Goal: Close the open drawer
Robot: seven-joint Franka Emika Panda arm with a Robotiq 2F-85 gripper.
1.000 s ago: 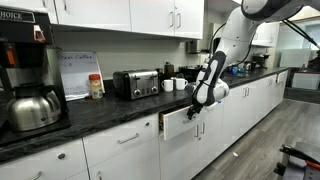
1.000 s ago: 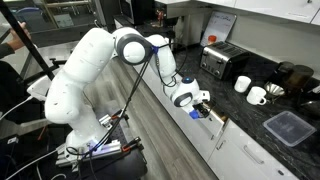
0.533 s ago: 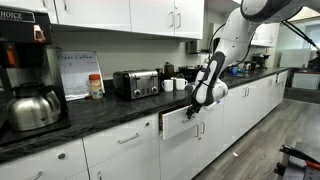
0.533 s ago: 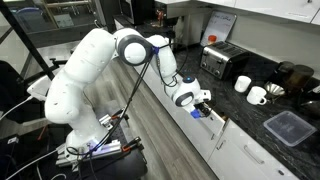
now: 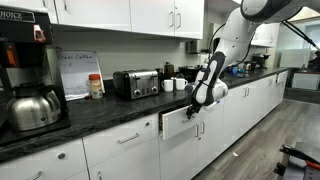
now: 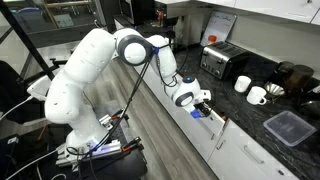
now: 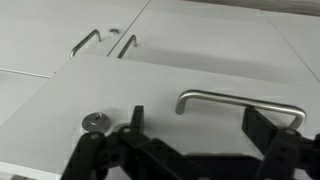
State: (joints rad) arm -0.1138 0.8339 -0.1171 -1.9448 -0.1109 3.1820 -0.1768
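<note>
In an exterior view, the drawer [image 5: 178,124] stands pulled out under the dark worktop [image 5: 100,112] at frame centre. The hand [image 5: 197,108] hangs at the drawer's upper right corner, right of the toaster [image 5: 136,83].

In an exterior view from the opposite side, the hand sits right of centre against the cabinet run, at the drawer's edge, below the toaster.

In the wrist view, the drawer's white front fills the lower frame, and its bar handle [image 7: 240,98] lies at centre right. The dark fingers [image 7: 135,120] rise from the bottom edge, spread wide and clasping nothing. Whether they touch the front cannot be told. Two cabinet door handles [image 7: 85,42] show upper left.
</note>
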